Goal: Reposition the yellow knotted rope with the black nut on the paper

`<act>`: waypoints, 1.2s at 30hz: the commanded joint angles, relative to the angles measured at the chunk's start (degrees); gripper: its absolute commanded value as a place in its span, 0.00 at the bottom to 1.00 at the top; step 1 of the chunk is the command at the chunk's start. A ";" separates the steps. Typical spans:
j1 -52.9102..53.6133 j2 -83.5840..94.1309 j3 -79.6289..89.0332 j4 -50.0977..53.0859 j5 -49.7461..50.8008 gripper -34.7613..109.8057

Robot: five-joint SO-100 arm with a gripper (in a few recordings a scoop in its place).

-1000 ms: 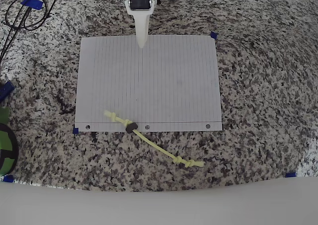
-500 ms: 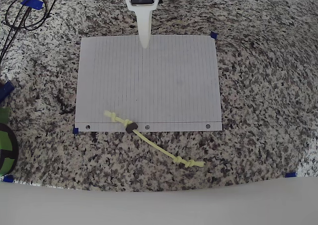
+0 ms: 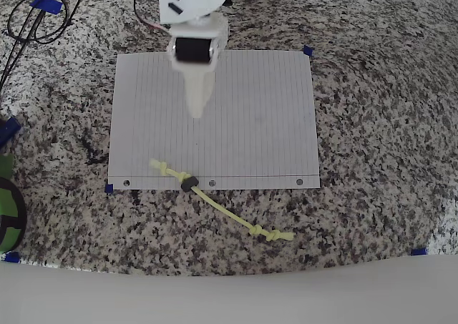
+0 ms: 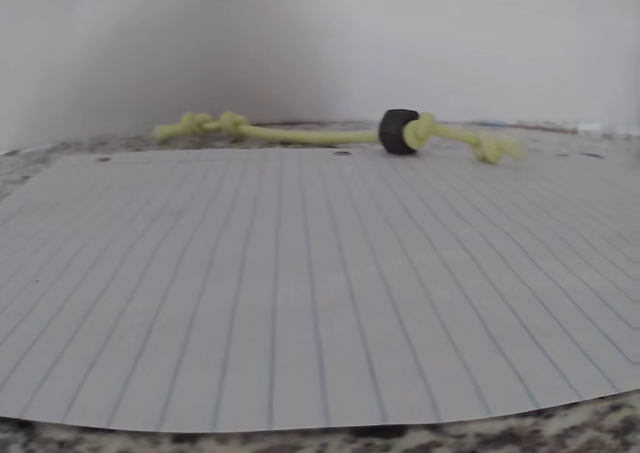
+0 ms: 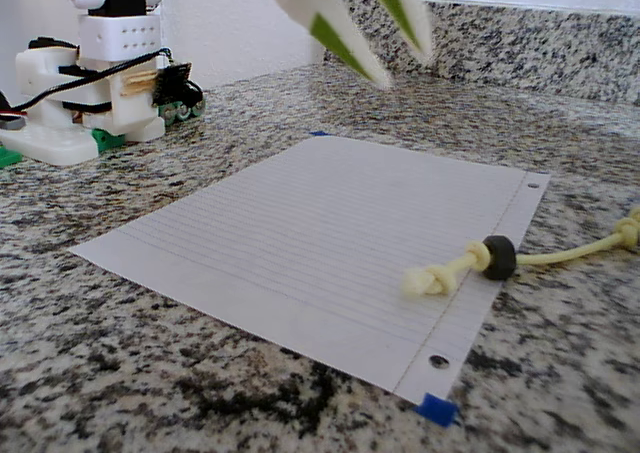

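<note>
Here | yellow knotted rope (image 3: 222, 207) pale, knotted both ends | black nut (image 3: 188, 184) at paper (image 3: 243, 109) edge | end effector (image 5: 403, 65) fingers spread apart

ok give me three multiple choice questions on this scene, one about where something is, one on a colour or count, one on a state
1. Where does the rope lie?
A. wholly on the paper
B. one knotted end on the paper, the rest on the counter
C. wholly off the paper

2. How many punched holes show along the paper's edge?
A. one
B. three
C. five

3. How do the fingers of the gripper stand?
A. spread apart, holding nothing
C. shut on the nut
B. shut on the rope

Answers: 1 B, the overhead view has one knot on the sheet and the nut at its edge. 2 B, three holes show in the overhead view. 3 A, the fixed view shows a gap between them.
</note>
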 commanded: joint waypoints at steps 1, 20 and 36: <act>2.72 -7.47 -8.17 1.67 -3.43 0.52; 10.99 -37.79 -37.79 10.99 -7.82 0.51; 10.72 -49.57 -52.82 21.27 -9.14 0.51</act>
